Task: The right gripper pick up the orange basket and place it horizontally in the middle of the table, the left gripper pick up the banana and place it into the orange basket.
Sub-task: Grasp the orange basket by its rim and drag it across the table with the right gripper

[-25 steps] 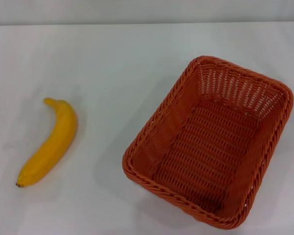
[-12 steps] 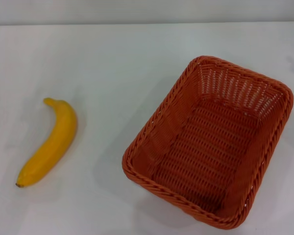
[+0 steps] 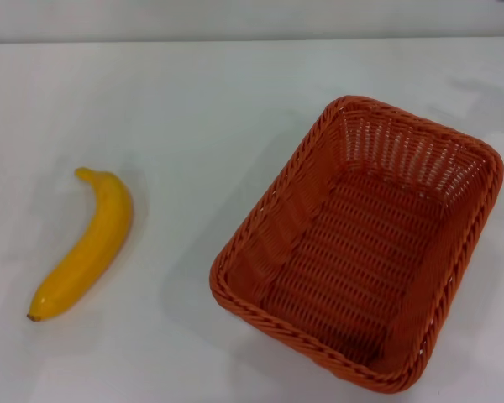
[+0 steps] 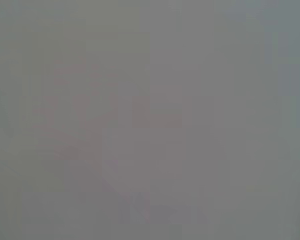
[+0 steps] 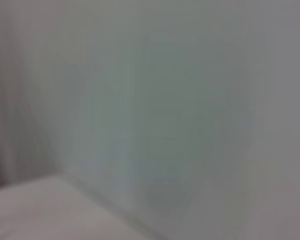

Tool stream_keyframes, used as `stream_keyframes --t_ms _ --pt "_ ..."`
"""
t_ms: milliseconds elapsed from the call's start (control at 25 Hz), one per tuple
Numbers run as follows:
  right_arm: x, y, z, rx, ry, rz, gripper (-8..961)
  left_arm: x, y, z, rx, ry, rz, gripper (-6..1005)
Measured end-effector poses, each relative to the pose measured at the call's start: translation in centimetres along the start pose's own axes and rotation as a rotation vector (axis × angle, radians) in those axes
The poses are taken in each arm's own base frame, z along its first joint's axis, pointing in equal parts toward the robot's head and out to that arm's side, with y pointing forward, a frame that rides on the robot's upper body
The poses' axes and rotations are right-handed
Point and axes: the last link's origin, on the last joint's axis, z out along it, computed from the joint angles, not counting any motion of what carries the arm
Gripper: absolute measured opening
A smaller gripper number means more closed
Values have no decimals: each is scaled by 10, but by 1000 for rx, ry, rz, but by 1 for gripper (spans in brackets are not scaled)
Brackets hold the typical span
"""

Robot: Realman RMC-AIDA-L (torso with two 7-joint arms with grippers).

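The orange basket rests on the white table at the right of the head view, turned at an angle, open side up and with nothing in it. A yellow banana lies on the table at the left, stem toward the back, dark tip toward the front. Neither gripper shows in the head view. The left wrist view is a plain grey blur, and the right wrist view holds only pale, featureless surfaces.
The table's far edge runs along the top of the head view against a pale wall. Bare white tabletop lies between the banana and the basket. Faint shadows fall on the table at the far right.
The basket and banana have not moved. A faint shadow has spread over the table's far right corner.
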Motion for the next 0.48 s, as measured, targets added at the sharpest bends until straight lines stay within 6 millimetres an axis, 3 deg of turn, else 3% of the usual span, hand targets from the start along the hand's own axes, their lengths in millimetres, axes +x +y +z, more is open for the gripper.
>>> stream_keyframes --t_ms 240,480 --pt "-32 -1 32 -84 308 -24 668 -1 1 1 -8 -2 2 891" --pt "-42 8 60 -125 542 -42 666 -3 9 9 -41 -1 -7 891"
